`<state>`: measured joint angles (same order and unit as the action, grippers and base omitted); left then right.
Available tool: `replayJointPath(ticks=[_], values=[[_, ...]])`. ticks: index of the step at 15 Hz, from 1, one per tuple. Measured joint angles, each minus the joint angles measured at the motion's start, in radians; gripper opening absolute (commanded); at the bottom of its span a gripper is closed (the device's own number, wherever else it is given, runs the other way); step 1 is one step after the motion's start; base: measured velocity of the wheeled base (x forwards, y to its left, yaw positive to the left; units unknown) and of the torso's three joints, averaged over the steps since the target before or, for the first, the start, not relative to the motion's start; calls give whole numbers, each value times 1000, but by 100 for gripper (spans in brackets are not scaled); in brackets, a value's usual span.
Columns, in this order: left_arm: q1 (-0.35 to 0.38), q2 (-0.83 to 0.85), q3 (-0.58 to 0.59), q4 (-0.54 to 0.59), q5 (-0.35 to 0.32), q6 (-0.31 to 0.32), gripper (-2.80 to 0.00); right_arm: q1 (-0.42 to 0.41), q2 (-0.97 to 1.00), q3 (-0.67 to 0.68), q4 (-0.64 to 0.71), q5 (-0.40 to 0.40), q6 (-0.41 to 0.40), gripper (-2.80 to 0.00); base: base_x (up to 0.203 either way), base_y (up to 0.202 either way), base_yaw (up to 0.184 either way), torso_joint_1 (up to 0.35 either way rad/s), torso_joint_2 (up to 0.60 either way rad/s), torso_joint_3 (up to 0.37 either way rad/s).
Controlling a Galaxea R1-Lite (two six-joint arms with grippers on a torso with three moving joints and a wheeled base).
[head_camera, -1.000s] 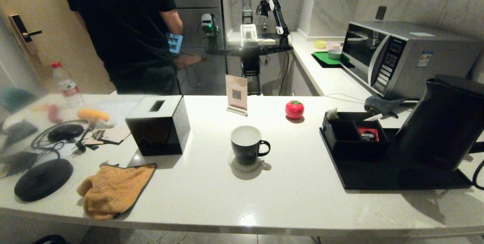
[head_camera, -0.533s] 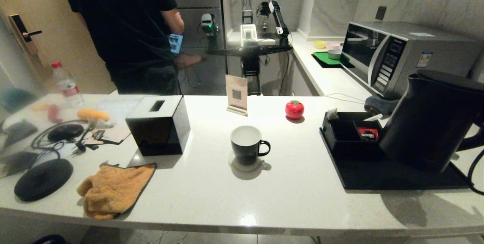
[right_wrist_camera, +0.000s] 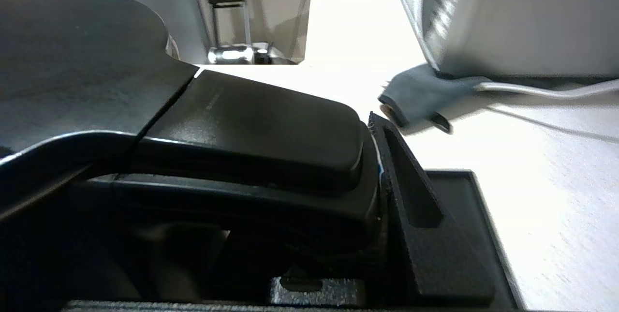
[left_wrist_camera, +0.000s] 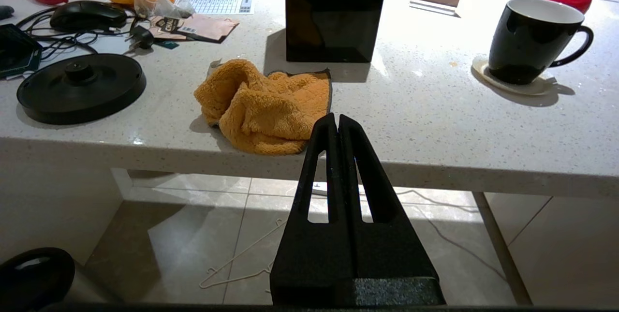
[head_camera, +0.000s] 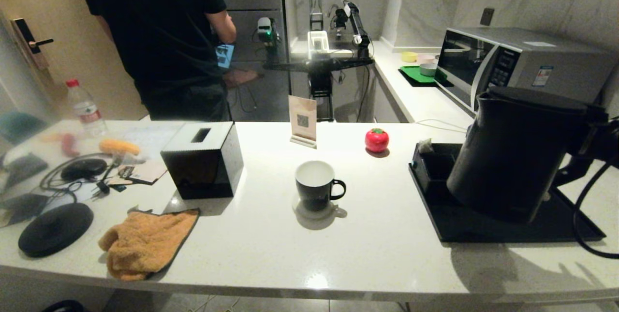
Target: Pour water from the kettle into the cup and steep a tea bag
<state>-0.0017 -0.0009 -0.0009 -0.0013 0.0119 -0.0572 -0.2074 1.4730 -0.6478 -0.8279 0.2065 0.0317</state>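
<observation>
The right end effector (right_wrist_camera: pixel 377 167) was closed partway on the top of the handle of the kettle (head_camera: pixel 512 152), one finger (right_wrist_camera: pixel 416 191) seen pressed against the handle's side in the right wrist view. In the head view the right arm (head_camera: pixel 595 142) was seen reaching in from the right edge of the frame, and the kettle was held with its spout toward the left, its base raised over the black tray (head_camera: pixel 483 227) at right of centre. The cup (head_camera: pixel 316 185) was set on a coaster at the centre of the table (head_camera: pixel 377 263), well apart from the kettle. The left end effector (left_wrist_camera: pixel 337 121) was seen fully closed and empty, held below the table's near edge, beside the orange cloth (left_wrist_camera: pixel 266 104).
</observation>
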Motion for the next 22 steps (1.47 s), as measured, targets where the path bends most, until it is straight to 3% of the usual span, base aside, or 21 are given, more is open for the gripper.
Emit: replayJointPath(ticks=[4,14,22], values=[[0,0,0,0,0,0,-280,105,5,-53,78,-85,-1,-280,0,0,0,0,0,0],[0,0,0,0,0,0,-280,375,108,-127,77,-403,-4,-280,0,0,0,0,0,0],[0,0,0,0,0,0,-280,463,219,-201,76,-466,-163,-280,0,0,0,0,0,0]])
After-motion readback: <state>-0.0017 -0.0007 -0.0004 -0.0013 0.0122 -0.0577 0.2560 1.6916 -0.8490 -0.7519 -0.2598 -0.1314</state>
